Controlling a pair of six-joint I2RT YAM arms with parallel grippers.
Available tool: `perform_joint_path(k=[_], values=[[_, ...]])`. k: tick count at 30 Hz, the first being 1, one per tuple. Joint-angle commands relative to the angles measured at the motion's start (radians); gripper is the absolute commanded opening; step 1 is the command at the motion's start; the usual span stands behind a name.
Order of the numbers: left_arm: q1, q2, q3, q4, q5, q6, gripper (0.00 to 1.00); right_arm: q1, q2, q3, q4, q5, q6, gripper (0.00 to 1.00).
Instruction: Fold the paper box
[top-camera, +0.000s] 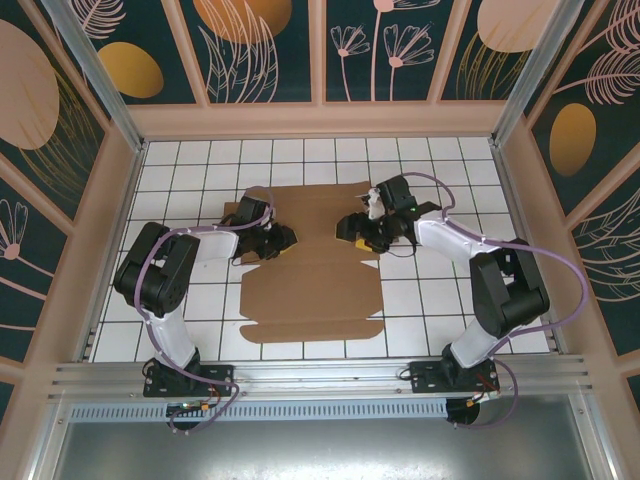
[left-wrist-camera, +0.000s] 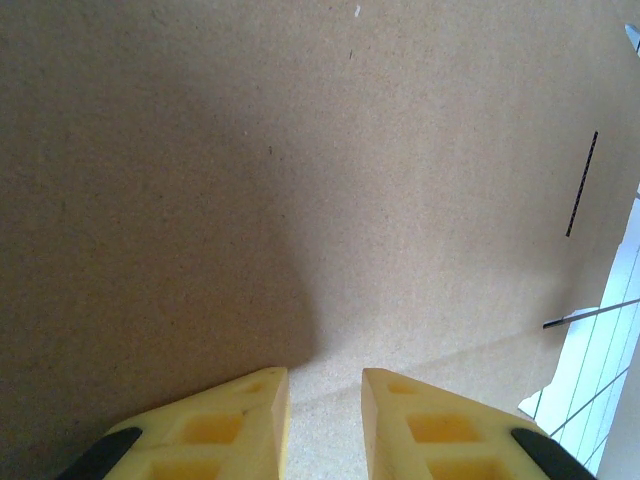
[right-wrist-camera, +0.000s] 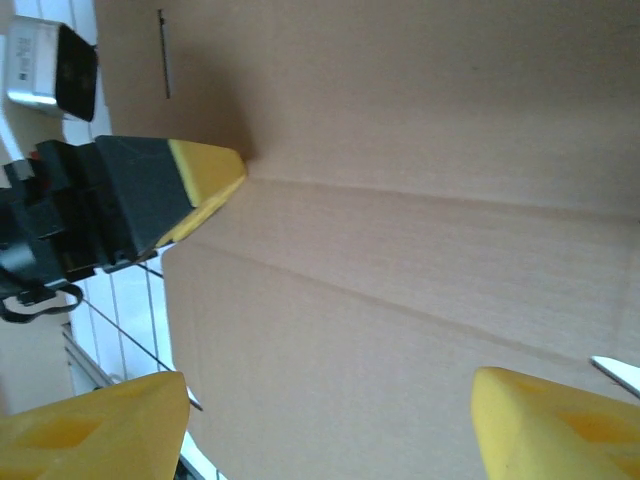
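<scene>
Here, right pincer (right-wrist-camera: 330, 385) wide over paper box (right-wrist-camera: 420, 120).

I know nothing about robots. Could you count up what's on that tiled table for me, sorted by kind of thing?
Brown cardboard pieces: 1, the paper box, lying mostly flat
Robot arms: 2, the left arm and the right arm
Total: 3

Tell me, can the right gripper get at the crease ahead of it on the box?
Probably yes. The right gripper stands open over the box, and the crease crosses bare cardboard just ahead. A fingertip of the left gripper sits at one end of it, so that end looks blocked.
</scene>
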Motion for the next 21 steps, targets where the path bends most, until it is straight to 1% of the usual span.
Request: perform_joint_path(k=[1,2,4,7,8,16,21], values=[[-0.012,0.053,-0.037,-0.077,-0.038,0.007,0.27,0.005,-0.002,0.01,0.013,0.043,0.007,0.74],[-0.012,0.052,-0.037,-0.076,-0.038,0.005,0.27,-0.007,-0.016,0.01,0.003,0.093,-0.004,0.74],[-0.012,0.053,-0.038,-0.079,-0.038,0.007,0.27,-0.038,-0.033,0.019,-0.057,0.255,-0.039,0.76],[-0.012,0.053,-0.036,-0.077,-0.036,0.005,0.27,-0.066,0.004,0.03,-0.126,0.394,-0.093,0.76],[-0.012,0.053,-0.036,-0.077,-0.035,0.007,0.27,-0.066,0.024,0.031,-0.138,0.422,-0.107,0.76],[-0.012,0.048,-0.036,-0.081,-0.038,0.012,0.26,-0.048,0.116,0.014,-0.108,0.435,-0.129,0.78],[-0.012,0.049,-0.035,-0.082,-0.036,0.015,0.26,-0.029,0.16,0.026,-0.098,0.41,-0.127,0.78]])
